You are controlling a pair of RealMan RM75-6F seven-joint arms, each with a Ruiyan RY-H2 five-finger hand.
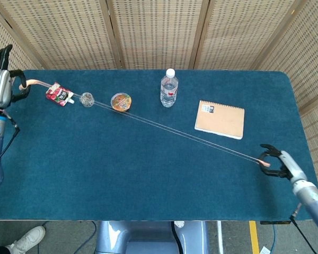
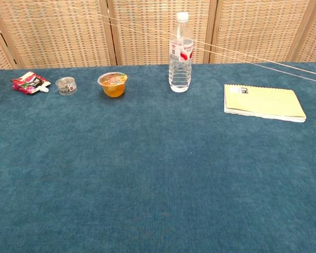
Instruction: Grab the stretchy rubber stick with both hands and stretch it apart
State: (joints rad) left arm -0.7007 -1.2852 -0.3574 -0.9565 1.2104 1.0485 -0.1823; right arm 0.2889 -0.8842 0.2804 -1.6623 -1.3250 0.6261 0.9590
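Note:
The stretchy rubber stick (image 1: 164,130) is pulled into a long thin strand running diagonally across the blue table (image 1: 148,180). My left hand (image 1: 1,90) holds its pink end at the far left edge of the head view. My right hand (image 1: 277,163) pinches the other end near the table's front right corner. In the chest view only the taut strand (image 2: 226,50) shows, crossing high in front of the bottle; neither hand appears there.
A water bottle (image 1: 169,88), an orange jelly cup (image 1: 121,101), a small clear cup (image 1: 87,99) and a red snack packet (image 1: 59,94) line the back of the table. A tan notebook (image 1: 220,119) lies at the right. Wicker screens (image 1: 159,32) stand behind.

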